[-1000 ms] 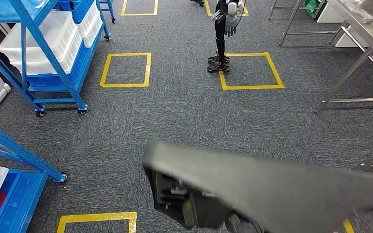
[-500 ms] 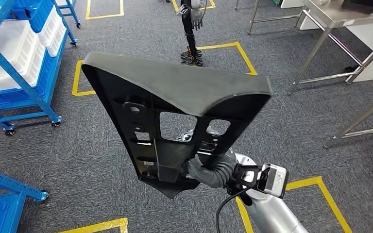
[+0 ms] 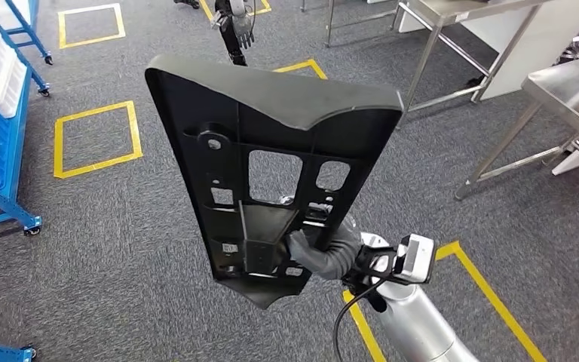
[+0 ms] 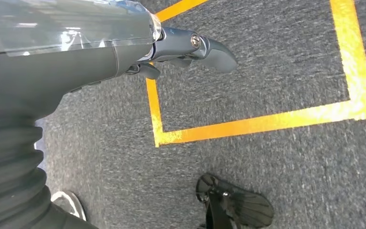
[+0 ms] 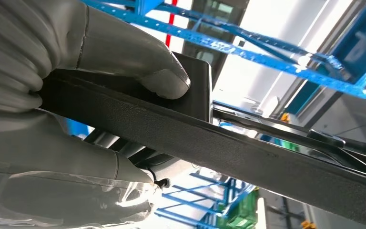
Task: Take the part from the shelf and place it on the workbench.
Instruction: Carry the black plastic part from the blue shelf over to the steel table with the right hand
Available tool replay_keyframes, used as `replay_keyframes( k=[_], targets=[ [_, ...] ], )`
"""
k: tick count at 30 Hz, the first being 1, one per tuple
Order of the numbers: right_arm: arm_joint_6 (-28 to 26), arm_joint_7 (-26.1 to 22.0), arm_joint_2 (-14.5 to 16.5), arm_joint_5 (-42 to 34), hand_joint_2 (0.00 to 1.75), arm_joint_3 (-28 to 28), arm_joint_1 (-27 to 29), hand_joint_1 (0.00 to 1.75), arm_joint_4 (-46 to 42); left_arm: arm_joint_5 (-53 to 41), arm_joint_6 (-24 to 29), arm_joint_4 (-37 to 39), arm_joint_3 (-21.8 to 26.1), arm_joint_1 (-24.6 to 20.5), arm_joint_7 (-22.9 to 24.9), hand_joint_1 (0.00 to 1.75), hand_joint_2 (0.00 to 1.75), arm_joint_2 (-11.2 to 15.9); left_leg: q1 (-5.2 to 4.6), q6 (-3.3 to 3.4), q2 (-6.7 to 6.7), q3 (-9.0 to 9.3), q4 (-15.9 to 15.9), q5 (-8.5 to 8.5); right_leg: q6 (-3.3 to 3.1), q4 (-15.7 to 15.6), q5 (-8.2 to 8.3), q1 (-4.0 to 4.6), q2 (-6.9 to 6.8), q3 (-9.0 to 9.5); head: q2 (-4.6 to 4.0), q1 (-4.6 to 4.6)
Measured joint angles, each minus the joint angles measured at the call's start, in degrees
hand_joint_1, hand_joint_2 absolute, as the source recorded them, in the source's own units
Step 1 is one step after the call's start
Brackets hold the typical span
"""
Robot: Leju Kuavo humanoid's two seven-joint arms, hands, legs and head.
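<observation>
The part (image 3: 264, 128) is a large black plastic panel with ribs and cut-outs on the side facing me. It stands upright in front of my head view, over the carpet. My right hand (image 3: 324, 253) grips it near its narrow lower end. The right wrist view shows my right hand (image 5: 100, 62) clamped over the edge of the part (image 5: 248, 152), thumb on one face. My left hand (image 4: 181, 45) hangs over the floor with its thumb stretched out and nothing in it. A steel workbench (image 3: 573, 83) stands at the right.
A blue shelf (image 3: 0, 151) with white bins is at the left edge. A second steel table (image 3: 452, 11) stands at the back right. A robot hand on a black stand (image 3: 235, 30) is straight ahead. Yellow tape squares (image 3: 94, 139) mark the grey carpet.
The part rose from low and blurred to upright before my head. The whole scene has slid left as the camera turned right, bringing the steel tables closer into view.
</observation>
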Motion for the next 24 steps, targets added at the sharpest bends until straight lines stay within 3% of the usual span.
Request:
replay_keyframes(
  k=[1,2,4,5,6,7,8,9,11,13,15,16,18,20,21,22,23,24],
  targets=[
    [0.1,0.0,-0.3,-0.1,1.75,-0.4,0.2,1.75,0.0,0.0,0.1,0.0,0.2,-0.1,0.0,0.0,1.75,-0.1,0.04,0.39,0.67,0.12,-0.3,0.16,0.35,0.3,-0.2,0.04,-0.46,-0.17,0.0,0.01],
    [0.1,0.0,-0.6,-0.2,1.75,-0.8,0.4,1.75,-0.1,-0.1,0.2,0.0,0.4,-0.1,-0.1,0.0,1.75,-0.1,0.08,0.81,1.39,0.25,-0.5,0.3,0.64,1.3,-0.97,0.16,-1.88,-0.66,0.0,0.02],
    [-0.1,0.0,-1.1,-0.2,1.75,-1.4,0.9,1.75,-0.1,-0.3,0.3,0.0,0.7,0.1,-0.2,0.0,1.75,-0.2,-0.06,1.43,2.9,0.39,-0.9,0.39,1.14,7.0,-4.26,0.25,-5.88,-3.36,0.0,0.02],
    [-0.1,-0.1,-1.4,-0.1,1.75,-1.6,1.5,1.75,-0.1,-0.4,0.3,0.0,0.7,0.2,-0.3,0.0,1.75,-0.2,-0.17,1.61,3.66,0.36,-0.8,0.32,1.36,11.0,-6.16,0.14,-7.1,-5.35,0.0,0.02],
    [-0.2,-0.3,-1.7,0.0,1.75,-1.8,2.2,1.75,-0.2,-0.6,0.2,0.0,0.8,0.4,-0.4,0.0,1.75,-0.2,-0.25,1.65,4.42,0.34,-0.8,0.24,1.53,14.5,-7.45,-0.02,-7.56,-7.09,0.0,0.02],
    [-0.3,-0.5,-2.0,0.3,1.75,-2.0,3.1,1.75,-0.2,-0.8,0.1,0.0,0.9,0.5,-0.5,0.0,1.75,-0.2,-0.28,1.65,5.17,0.34,-0.8,0.16,1.64,16.3,-7.76,-0.15,-7.71,-8.0,0.0,0.02],
    [-0.4,-0.8,-2.3,0.6,1.75,-2.1,3.9,1.75,-0.2,-0.9,0.0,0.0,1.0,0.5,-0.6,0.0,1.75,-0.2,-0.29,1.61,5.87,0.37,-0.8,0.06,1.69,15.9,-6.99,-0.23,-7.85,-7.74,0.0,0.02],
    [-0.4,-1.1,-2.6,0.8,1.75,-2.3,4.6,1.75,-0.4,-1.1,-0.1,0.0,1.0,0.5,-0.7,0.0,1.75,-0.2,-0.29,1.51,6.55,0.46,-0.7,-0.05,1.65,13.0,-5.33,-0.25,-8.19,-6.2,0.0,0.02],
    [-0.7,-1.6,-2.9,1.3,1.75,-2.5,5.6,1.75,-1.0,-1.3,-0.4,0.0,1.1,0.4,-0.9,0.0,1.75,-0.2,-0.44,1.15,7.78,0.8,-0.7,-0.37,1.22,4.6,-2.05,0.02,-10.29,-1.53,0.0,0.02],
    [-0.8,-2.0,-3.1,1.7,1.75,-2.6,6.3,1.75,-1.7,-1.4,-0.6,0.0,1.1,0.4,-1.1,0.0,1.75,-0.2,-0.64,0.58,8.8,1.15,-0.7,-0.68,0.55,0.0,-0.98,0.45,-11.61,0.9,0.0,0.02],
    [-1.0,-2.1,-3.3,1.8,1.75,-2.7,7.0,1.75,-2.3,-1.5,-0.6,0.0,1.1,0.2,-1.2,0.0,1.75,-0.2,-0.71,-0.05,9.85,1.49,-0.8,-0.9,-0.06,-0.3,-1.0,0.6,-10.6,0.85,0.0,0.02],
    [-1.0,-2.2,-3.3,1.9,1.75,-2.7,7.3,1.75,-2.6,-1.5,-0.6,0.0,1.1,0.1,-1.2,0.0,1.75,-0.3,-0.62,-0.39,9.75,1.64,-0.6,-1.2,-0.36,-0.5,-0.88,0.47,-9.95,0.99,0.0,0.02],
    [-0.9,-2.2,-3.4,1.9,1.75,-2.8,7.7,1.75,-3.2,-1.5,-0.6,0.0,1.2,0.1,-1.2,0.0,1.75,-0.4,-0.38,-1.01,7.46,0.69,2.3,-3.21,-1.07,-1.0,-0.59,0.1,-8.75,1.38,0.0,0.02],
    [-0.8,-2.2,-3.5,2.1,1.75,-2.8,8.0,1.75,-3.7,-1.5,-0.6,0.0,1.4,0.3,-1.1,0.0,1.75,-0.4,-0.17,-1.38,4.57,-2.7,9.5,-6.92,-1.51,-1.2,-0.53,0.01,-7.56,1.54,0.0,0.02],
    [-0.7,-2.2,-3.5,2.2,1.75,-2.8,8.2,1.75,-3.8,-1.4,-0.5,0.0,1.6,0.4,-1.1,0.0,1.75,-0.4,-0.15,-1.49,4.05,-4.68,13.5,-8.41,-1.59,-1.1,-0.54,0.05,-6.86,1.53,0.0,0.02],
    [-0.6,-2.2,-3.5,2.3,1.75,-2.8,8.5,1.75,-3.9,-1.4,-0.5,0.0,1.8,0.5,-1.1,0.0,1.75,-0.5,-0.16,-1.55,3.85,-6.02,15.9,-8.86,-1.6,-1.1,-0.56,0.08,-6.07,1.54,0.0,0.02],
    [-0.4,-2.2,-3.5,2.5,1.75,-2.8,8.6,1.75,-3.9,-1.4,-0.5,0.0,2.0,0.6,-1.1,0.0,1.75,-0.5,-0.15,-1.53,3.79,-6.39,16.1,-8.13,-1.59,-1.0,-0.57,0.1,-5.26,1.57,0.0,0.02],
    [-0.3,-2.1,-3.5,2.6,1.75,-2.8,8.7,1.75,-4.0,-1.4,-0.4,0.0,2.1,0.6,-1.1,0.0,1.75,-0.5,-0.14,-1.43,3.6,-5.61,14.0,-6.3,-1.53,-0.9,-0.61,0.1,-4.43,1.65,0.0,0.02]
  ],
)
